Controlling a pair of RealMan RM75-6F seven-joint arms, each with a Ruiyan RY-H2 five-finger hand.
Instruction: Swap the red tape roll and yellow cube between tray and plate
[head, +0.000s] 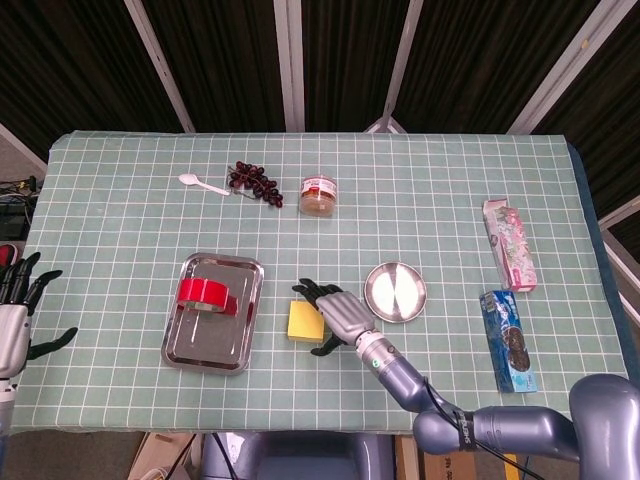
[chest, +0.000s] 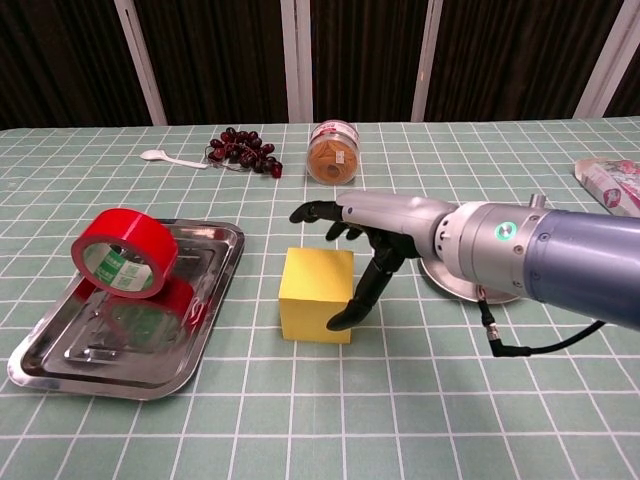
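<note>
The red tape roll (head: 208, 294) (chest: 123, 253) stands on its edge in the steel tray (head: 213, 340) (chest: 130, 355) at the left. On the cloth between the tray and the round steel plate (head: 395, 291) (chest: 445, 287) sits the yellow cube (head: 302, 322) (chest: 312, 297). My right hand (head: 335, 310) (chest: 360, 250) is at the cube's right side, its fingers spread above the cube's top and its thumb down by the right face, gripping nothing. In the chest view its forearm hides most of the plate. My left hand (head: 15, 305) hovers with fingers apart at the table's left edge and holds nothing.
At the back are a white spoon (head: 200, 183) (chest: 170, 157), dark grapes (head: 254, 181) (chest: 245, 150) and a small jar (head: 318, 195) (chest: 333, 152). A pink packet (head: 510, 243) (chest: 610, 182) and a blue packet (head: 508, 340) lie at the right.
</note>
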